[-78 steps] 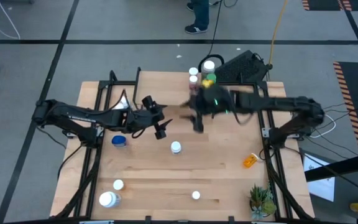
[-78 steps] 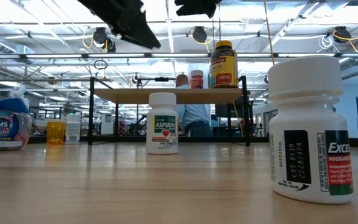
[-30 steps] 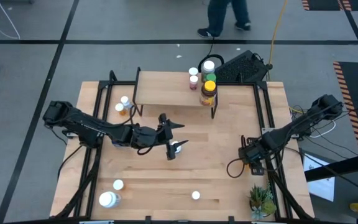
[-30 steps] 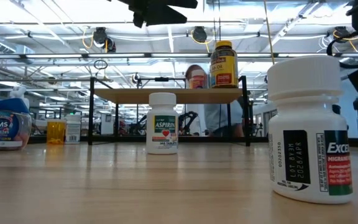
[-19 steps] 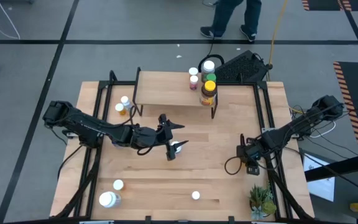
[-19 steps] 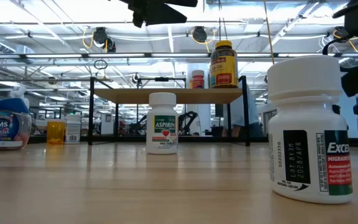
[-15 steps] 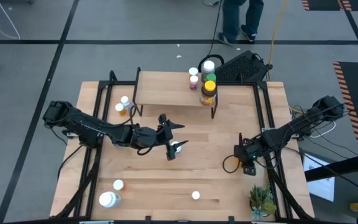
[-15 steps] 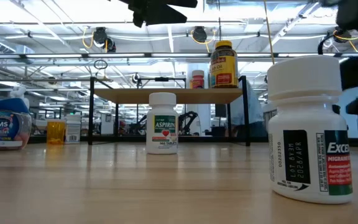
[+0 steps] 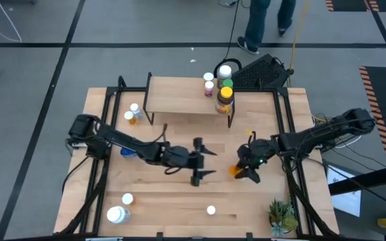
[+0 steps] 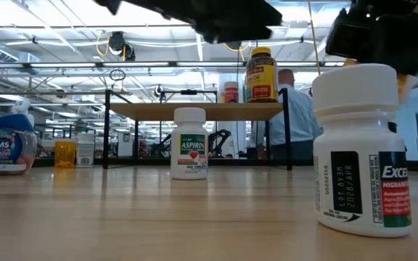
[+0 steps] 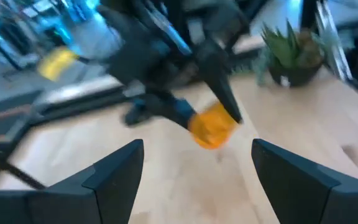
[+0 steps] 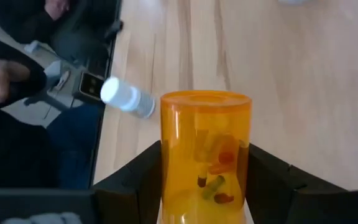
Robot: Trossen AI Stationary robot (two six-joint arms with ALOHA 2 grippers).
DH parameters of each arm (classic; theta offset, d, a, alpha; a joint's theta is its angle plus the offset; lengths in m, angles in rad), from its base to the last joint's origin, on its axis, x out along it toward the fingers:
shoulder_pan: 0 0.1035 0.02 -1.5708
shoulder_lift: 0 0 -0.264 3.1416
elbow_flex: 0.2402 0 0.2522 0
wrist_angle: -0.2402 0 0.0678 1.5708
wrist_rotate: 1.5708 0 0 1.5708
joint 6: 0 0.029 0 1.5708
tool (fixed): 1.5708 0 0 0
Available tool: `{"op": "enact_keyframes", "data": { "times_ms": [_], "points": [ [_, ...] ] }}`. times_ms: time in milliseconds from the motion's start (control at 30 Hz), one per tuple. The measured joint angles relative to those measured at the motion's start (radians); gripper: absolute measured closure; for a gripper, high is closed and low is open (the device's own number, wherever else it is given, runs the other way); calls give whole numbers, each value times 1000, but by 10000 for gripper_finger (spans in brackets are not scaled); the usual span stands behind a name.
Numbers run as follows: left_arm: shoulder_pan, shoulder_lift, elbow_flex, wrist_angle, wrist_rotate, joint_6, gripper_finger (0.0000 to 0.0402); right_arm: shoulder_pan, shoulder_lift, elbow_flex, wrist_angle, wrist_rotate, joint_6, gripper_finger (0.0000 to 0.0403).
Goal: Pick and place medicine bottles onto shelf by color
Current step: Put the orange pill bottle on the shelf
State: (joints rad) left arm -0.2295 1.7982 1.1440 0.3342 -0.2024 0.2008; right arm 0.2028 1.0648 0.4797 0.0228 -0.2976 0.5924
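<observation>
My right gripper (image 9: 241, 170) is shut on an orange bottle (image 9: 234, 171) right of the table's middle; the bottle also fills the right wrist view (image 12: 206, 149). My left gripper (image 9: 210, 163) stands open just left of it, facing the orange bottle (image 11: 213, 124), with nothing between its fingers. The white aspirin bottle (image 10: 189, 143) stands on its base under my left arm. The shelf (image 9: 179, 97) stands at the far side, a yellow-lidded amber bottle (image 9: 225, 96) and a small white-capped bottle (image 9: 210, 84) standing on its right end. My right gripper pinches the orange bottle by its two side walls (image 12: 166, 155) between its two fingers (image 12: 135, 180). They come from the table's right side and lie along the bottle, whose free end (image 12: 206, 98) sticks out past them. The bottle seems clear of the table.
A blue jar (image 9: 129, 152) sits beside my left arm. Two small bottles (image 9: 133, 112) stand by the shelf's left legs. White bottles (image 9: 117, 214) (image 9: 210, 210) stand near the front edge, and a potted plant (image 9: 281, 215) at the front right corner. A person (image 9: 263, 23) walks beyond the table.
My right gripper has carried the orange bottle from near the table's right edge toward the middle. My left gripper has reached toward the right and a little toward the near edge, past the aspirin bottle, which has stayed in place.
</observation>
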Motion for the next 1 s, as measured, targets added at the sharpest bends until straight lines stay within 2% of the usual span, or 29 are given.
{"op": "enact_keyframes", "data": {
  "times_ms": [167,333,467,567,667,767,867,1000],
  "points": [
    [0,117,143,-143,21,11,98,-34,19,1,70,-56,-49,230],
    [0,194,226,-152,19,54,98,-34,67,2,152,-124,-37,231],
    [-2,220,248,-153,31,102,98,-34,148,1,259,-190,13,231],
    [-2,225,249,-152,90,122,98,-38,204,1,357,-231,24,231],
    [0,225,249,-152,152,135,99,-48,235,1,431,-258,36,231],
    [0,225,249,-151,155,134,99,-59,250,1,451,-258,50,231],
    [0,225,249,-153,156,131,114,-66,253,1,484,-258,51,231],
    [0,224,249,-165,157,118,166,-66,254,1,490,-258,51,222]
  ]
}}
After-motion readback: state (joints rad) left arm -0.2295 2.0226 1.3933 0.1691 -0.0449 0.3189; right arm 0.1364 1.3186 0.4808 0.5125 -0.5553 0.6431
